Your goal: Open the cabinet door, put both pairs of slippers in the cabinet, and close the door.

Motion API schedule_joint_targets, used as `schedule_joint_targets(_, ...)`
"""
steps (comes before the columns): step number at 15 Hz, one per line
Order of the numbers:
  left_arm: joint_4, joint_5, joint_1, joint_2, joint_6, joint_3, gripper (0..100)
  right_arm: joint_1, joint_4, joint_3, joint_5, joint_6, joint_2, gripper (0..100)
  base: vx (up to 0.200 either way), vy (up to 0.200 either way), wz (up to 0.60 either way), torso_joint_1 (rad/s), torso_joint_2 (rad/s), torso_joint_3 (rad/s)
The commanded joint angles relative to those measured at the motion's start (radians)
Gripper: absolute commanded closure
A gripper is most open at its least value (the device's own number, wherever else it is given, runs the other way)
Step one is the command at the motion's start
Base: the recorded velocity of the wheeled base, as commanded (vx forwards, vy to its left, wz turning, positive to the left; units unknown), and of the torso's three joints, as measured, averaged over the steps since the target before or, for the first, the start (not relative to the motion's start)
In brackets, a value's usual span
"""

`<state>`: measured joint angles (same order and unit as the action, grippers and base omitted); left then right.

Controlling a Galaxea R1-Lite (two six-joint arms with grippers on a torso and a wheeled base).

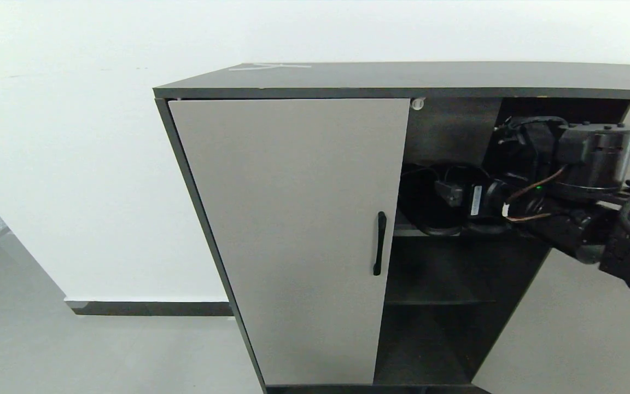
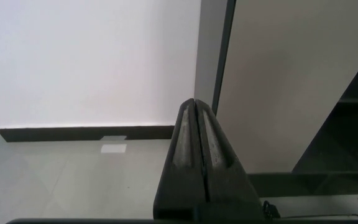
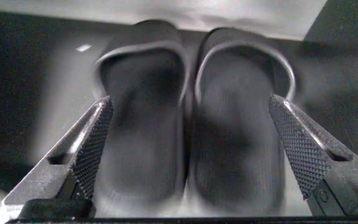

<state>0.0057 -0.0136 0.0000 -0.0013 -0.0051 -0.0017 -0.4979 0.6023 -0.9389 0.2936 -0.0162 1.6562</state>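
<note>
The right end effector (image 3: pixel 190 106) stood wide open, its ridged fingers (image 3: pixel 95 143) spread to either side of a pair of dark slippers (image 3: pixel 148 149). Whether the pads touched the slippers could not be told. The pair lay side by side inside the cabinet (image 1: pixel 402 74), on its upper shelf (image 1: pixel 402 232), toes towards the cabinet's back, just inside the open half. The cabinet's right door (image 1: pixel 566 328) was swung open, and the right arm reached in through that opening. The cabinet's left door (image 1: pixel 287 235) was closed, its black handle (image 1: pixel 380 243) upright by the inner edge. The left end effector (image 2: pixel 194 109) was closed on nothing, held outside the cabinet near its left front edge, above the grey floor (image 2: pixel 73 180).
</note>
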Motion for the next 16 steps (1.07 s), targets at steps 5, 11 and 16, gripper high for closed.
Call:
schedule_joint_targets(5,0.000,0.000,0.000,0.001,0.001,0.000,100,-0.136,-0.006,0.473,-0.502,-0.001,-0.564,0,-0.200,0.000,0.00,0.003,0.00,0.000)
schedule_joint_targets(11,0.000,0.000,0.000,0.001,0.001,-0.001,100,-0.146,-0.010,0.560,-0.769,-0.077,-0.667,0,-0.167,-0.033,0.00,-0.001,0.00,0.002)
schedule_joint_targets(16,0.000,-0.002,0.000,0.001,0.001,-0.001,100,-0.146,-0.007,0.559,-0.777,-0.094,-0.650,0,0.000,-0.200,0.00,0.004,0.01,0.000)
